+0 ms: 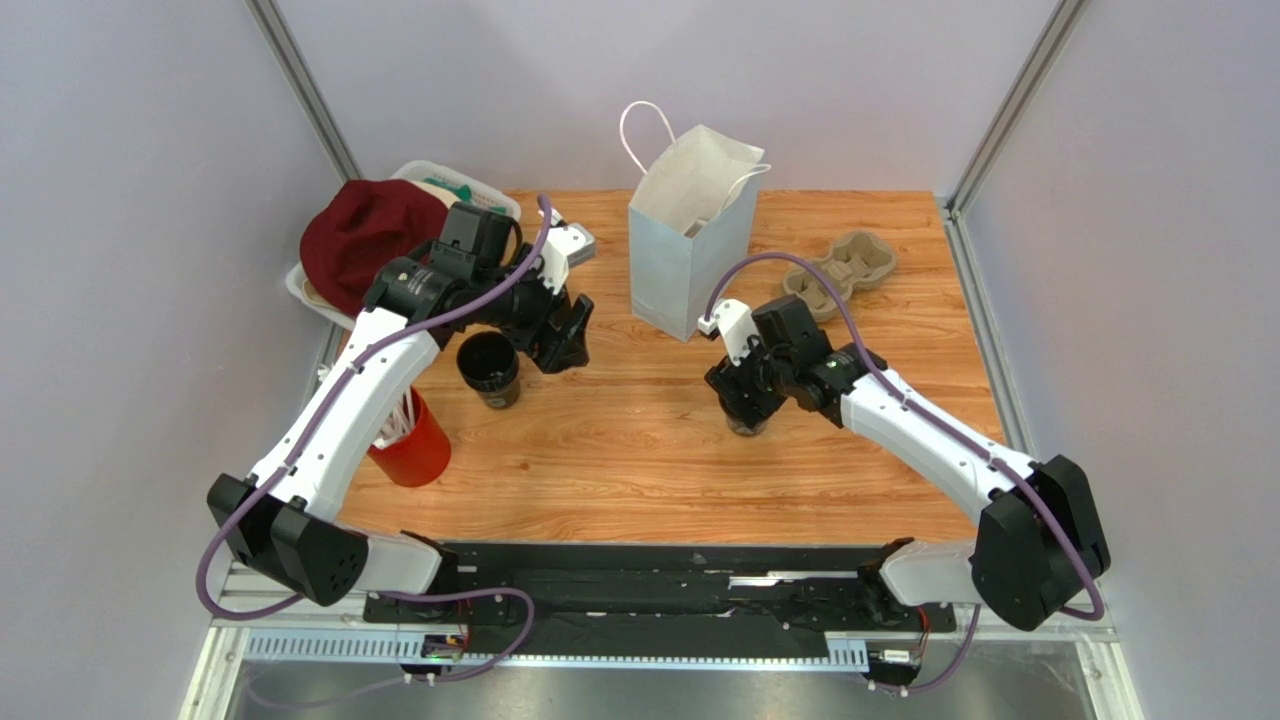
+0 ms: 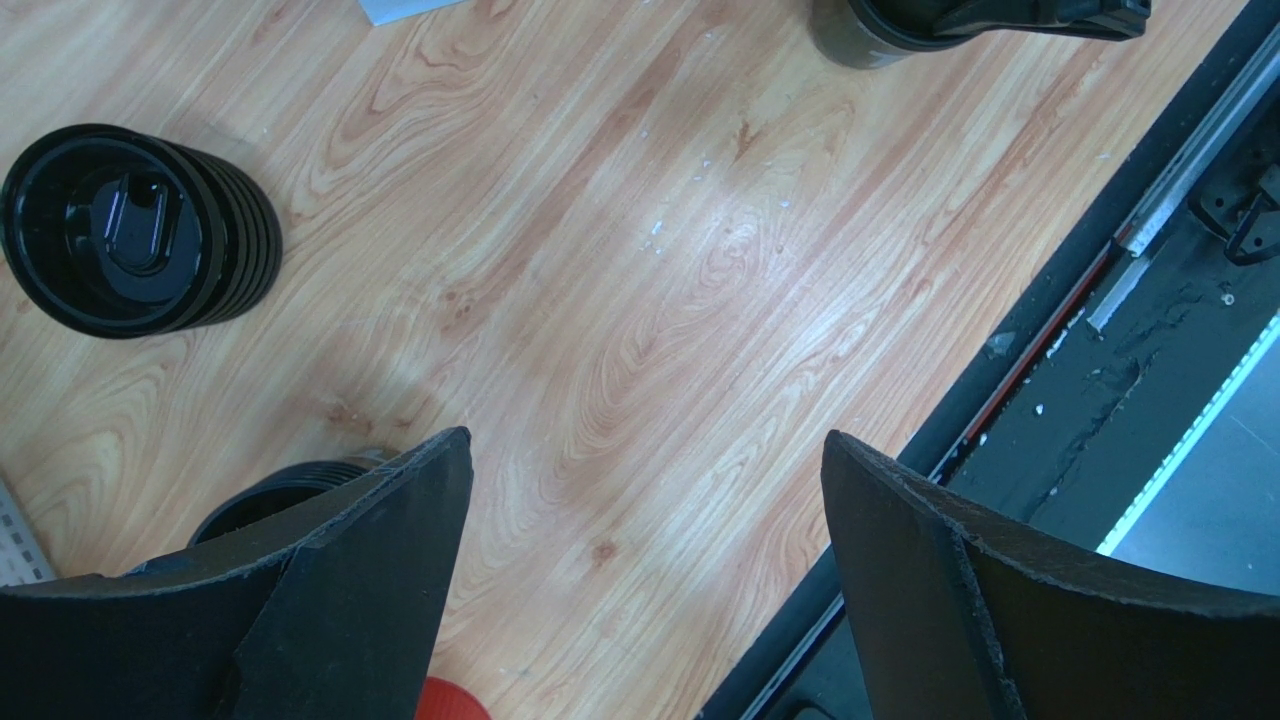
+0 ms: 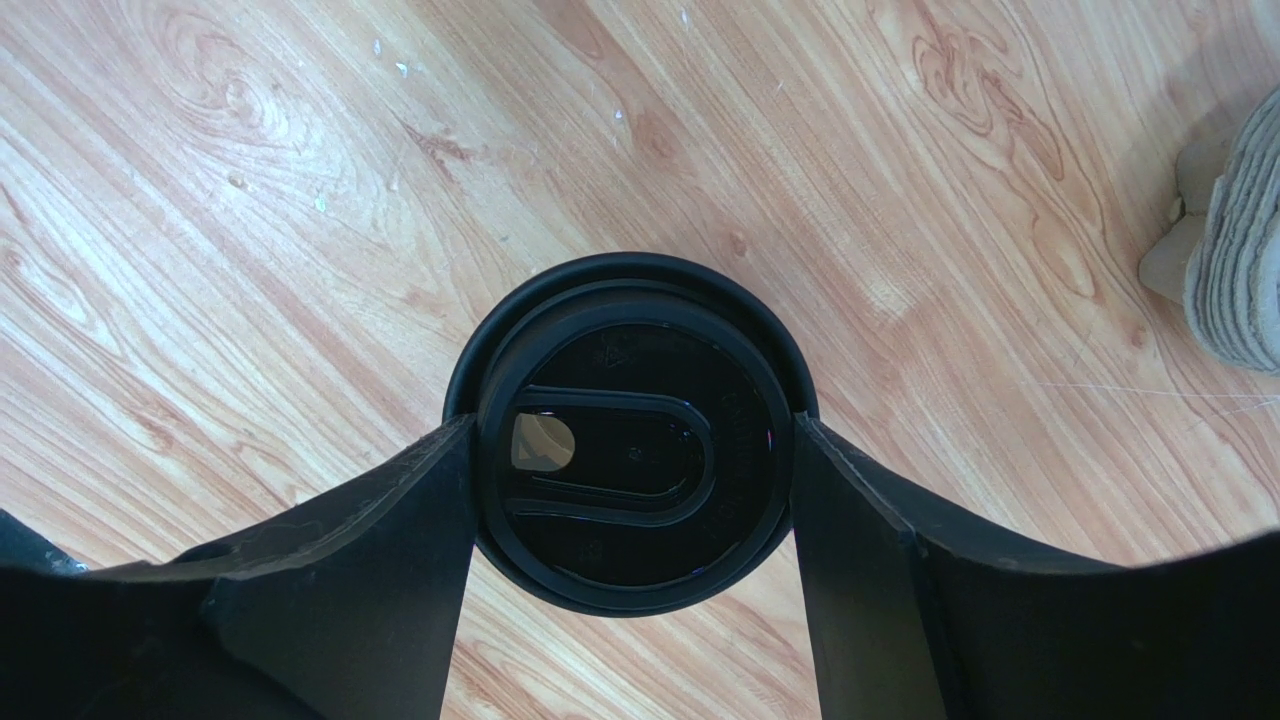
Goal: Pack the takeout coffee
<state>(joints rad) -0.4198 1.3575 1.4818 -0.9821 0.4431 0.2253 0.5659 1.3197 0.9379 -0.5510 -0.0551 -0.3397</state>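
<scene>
The takeout coffee (image 3: 631, 450), a small black cup with a black sip lid, stands on the wooden table (image 1: 631, 450). My right gripper (image 3: 634, 428) is shut on it, one finger pressed against each side of the lid. From above, that gripper (image 1: 744, 408) covers most of the cup (image 1: 744, 426). The pale-blue paper bag (image 1: 691, 248) stands open behind them. My left gripper (image 2: 646, 437) is open with only bare wood between its fingers. It hangs (image 1: 568, 342) just right of a second dark cup (image 1: 490, 368), which has no lid.
A stack of black lids (image 2: 138, 228) lies on the wood. A red cup (image 1: 413, 443) with white straws stands under the left arm. The grey pulp cup tray (image 1: 842, 273) is at the back right. A maroon cloth (image 1: 368, 233) lies over a white bin at the back left.
</scene>
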